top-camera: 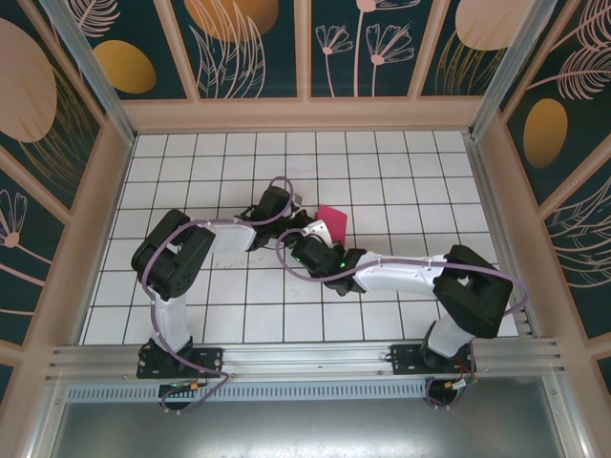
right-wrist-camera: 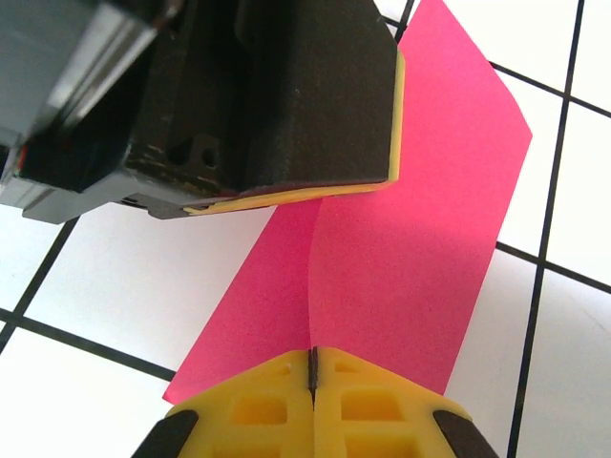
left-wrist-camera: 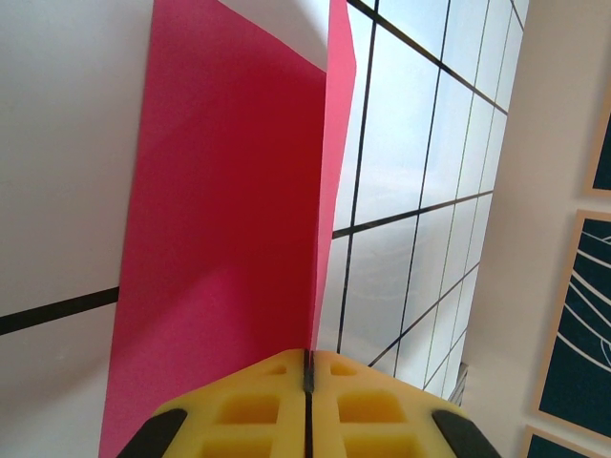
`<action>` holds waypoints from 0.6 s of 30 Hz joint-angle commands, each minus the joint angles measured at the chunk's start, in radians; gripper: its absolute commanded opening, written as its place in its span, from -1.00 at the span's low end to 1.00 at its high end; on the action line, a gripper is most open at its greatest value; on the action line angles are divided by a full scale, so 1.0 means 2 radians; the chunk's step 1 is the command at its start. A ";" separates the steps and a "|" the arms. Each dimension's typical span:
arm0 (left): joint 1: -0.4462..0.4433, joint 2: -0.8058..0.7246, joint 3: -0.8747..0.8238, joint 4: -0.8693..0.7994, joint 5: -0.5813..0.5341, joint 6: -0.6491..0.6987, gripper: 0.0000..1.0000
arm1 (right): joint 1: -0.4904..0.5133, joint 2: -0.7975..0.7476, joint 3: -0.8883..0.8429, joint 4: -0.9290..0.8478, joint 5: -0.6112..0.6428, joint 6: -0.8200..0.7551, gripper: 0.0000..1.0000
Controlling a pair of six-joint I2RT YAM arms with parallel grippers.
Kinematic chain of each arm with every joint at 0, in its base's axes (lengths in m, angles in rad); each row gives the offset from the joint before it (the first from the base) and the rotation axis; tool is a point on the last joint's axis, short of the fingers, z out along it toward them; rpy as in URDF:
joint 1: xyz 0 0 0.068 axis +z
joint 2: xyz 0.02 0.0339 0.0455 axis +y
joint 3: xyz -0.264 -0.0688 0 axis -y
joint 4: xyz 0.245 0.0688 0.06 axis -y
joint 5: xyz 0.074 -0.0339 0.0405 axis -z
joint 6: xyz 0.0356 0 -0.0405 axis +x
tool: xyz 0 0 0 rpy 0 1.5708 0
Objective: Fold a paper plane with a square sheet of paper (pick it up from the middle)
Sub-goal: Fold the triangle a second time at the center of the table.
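White gridded table point(top-camera: 382, 305), square sheet of paper point(top-camera: 332, 221) near its middle.
We see it thin, magenta, creased and mostly hidden from above; left gripper point(left-wrist-camera: 307, 367) is opening slightly, and right gripper point(right-wrist-camera: 312, 358) pinches it, yellow foam pads point(right-wrist-camera: 258, 410) closed.

From above and behind my bases, the top camera looks steeply down over the whole gridded surface point(top-camera: 239, 321). My wrist cameras sit close behind the left gripper point(left-wrist-camera: 307, 380) and right gripper point(right-wrist-camera: 313, 370), both facing the same square sheet of paper point(right-wrist-camera: 410, 239).
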 commanded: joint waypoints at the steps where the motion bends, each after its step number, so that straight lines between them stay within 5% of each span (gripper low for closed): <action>1: 0.004 -0.005 0.010 0.008 0.003 -0.005 -0.79 | 0.002 -0.010 -0.003 -0.004 0.000 0.006 -1.00; 13: 0.039 -0.120 -0.051 -0.070 -0.123 0.007 -0.03 | -0.039 -0.010 0.012 0.069 -0.157 0.000 -1.00; 18: 0.044 -0.169 -0.079 -0.089 -0.162 0.006 -0.16 | -0.039 0.013 0.033 0.077 -0.173 0.010 -1.00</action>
